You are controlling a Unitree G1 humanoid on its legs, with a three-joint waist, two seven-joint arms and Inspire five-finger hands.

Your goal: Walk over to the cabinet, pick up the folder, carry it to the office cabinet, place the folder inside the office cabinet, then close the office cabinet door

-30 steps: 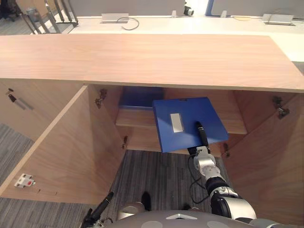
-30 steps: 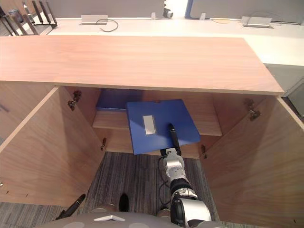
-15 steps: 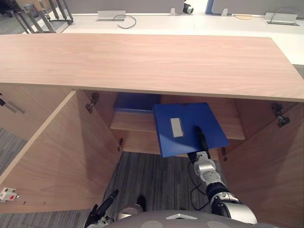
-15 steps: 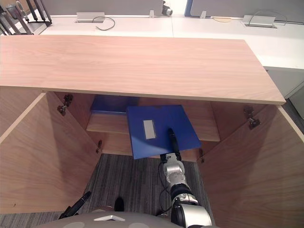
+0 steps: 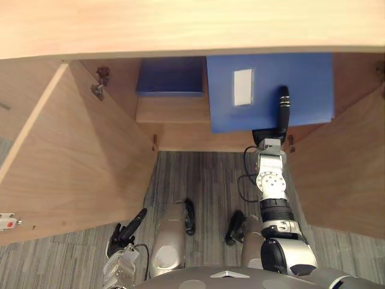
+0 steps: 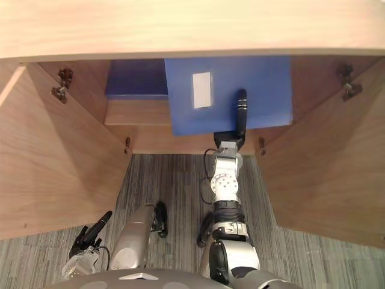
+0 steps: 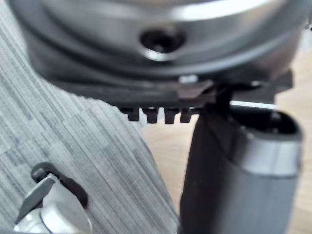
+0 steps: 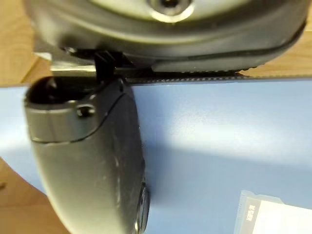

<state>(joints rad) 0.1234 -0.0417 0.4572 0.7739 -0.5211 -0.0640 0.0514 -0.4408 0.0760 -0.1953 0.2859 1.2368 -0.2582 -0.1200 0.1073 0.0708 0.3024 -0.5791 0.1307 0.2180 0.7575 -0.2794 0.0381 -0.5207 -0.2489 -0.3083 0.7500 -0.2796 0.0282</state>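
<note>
The office cabinet (image 5: 180, 24) is a light wood unit with a broad flat top. Both doors stand swung out: the left door (image 5: 72, 156) and the right door (image 5: 343, 174) flank the opening, and metal hinges (image 5: 99, 81) show at the upper inner corner on the left-door side. Grey striped carpet (image 5: 198, 180) covers the floor in front of the cabinet and between the doors. Inside the opening runs one wooden shelf (image 5: 171, 111). A dark blue second folder (image 5: 169, 75) lies flat on the shelf toward the left-door side, with its far part under the cabinet top. The folder (image 5: 271, 78), a brighter blue with a white label (image 5: 243, 87) on its upper face, is level in the opening toward the right-door side, just beside the second folder. Its far part reaches in under the cabinet top, above the shelf, and its near edge projects past the shelf's front edge. I cannot tell whether it rests on the shelf. My right hand (image 5: 281, 111) grips the folder at that near edge in a pinch. In the right wrist view my thumb (image 8: 87, 161) lies flat along the blue upper face, while my fingers are under the folder and hidden. My left hand (image 5: 126, 232) hangs low above the carpet, outside the opening near the free edge of the left door. Its fingers are loosely extended and it holds nothing.
</note>
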